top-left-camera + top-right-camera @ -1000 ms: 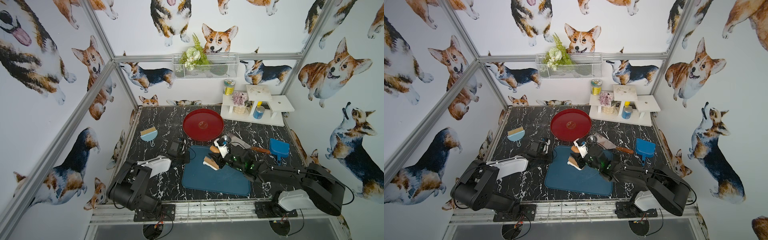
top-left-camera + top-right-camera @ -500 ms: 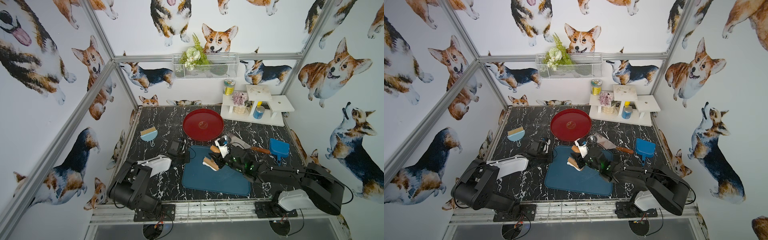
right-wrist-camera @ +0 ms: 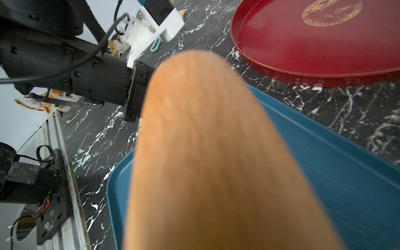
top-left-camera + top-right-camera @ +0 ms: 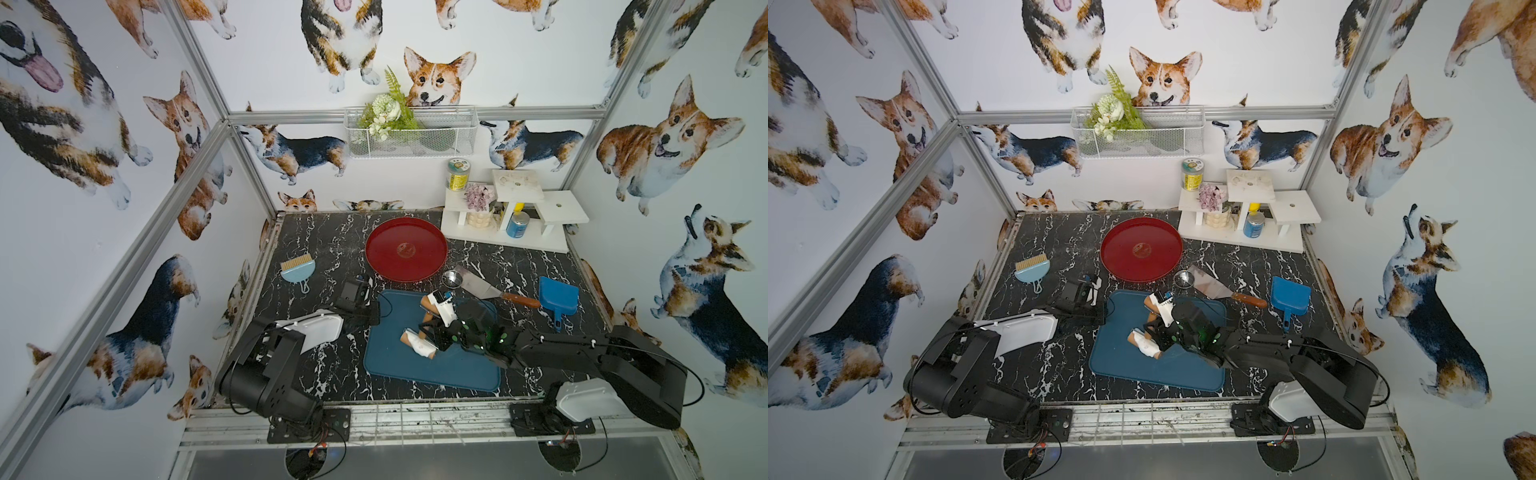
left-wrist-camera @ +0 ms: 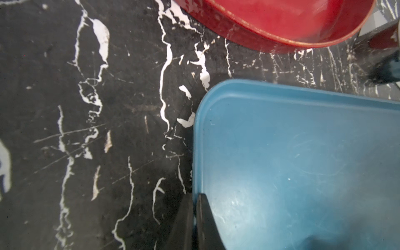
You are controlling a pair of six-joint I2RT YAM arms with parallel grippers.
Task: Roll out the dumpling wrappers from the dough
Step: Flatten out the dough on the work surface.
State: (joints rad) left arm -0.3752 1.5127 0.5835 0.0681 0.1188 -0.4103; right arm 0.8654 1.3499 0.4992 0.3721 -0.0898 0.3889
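While the right gripper (image 4: 432, 334) pinches the rolling pin (image 4: 427, 300) over the blue tray (image 4: 457, 370), the dough (image 4: 417, 343) there is a flat sheet (stuck around the roller). No wrappers sit on the red plate (image 4: 390, 259); the left gripper (image 5: 195, 198) rests pressed together.

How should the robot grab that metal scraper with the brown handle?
Best take the scraper by its brown wooden handle, coming straight down from above and closing across it. The metal blade lies flat on the table, too thin to pinch; the handle is thicker.
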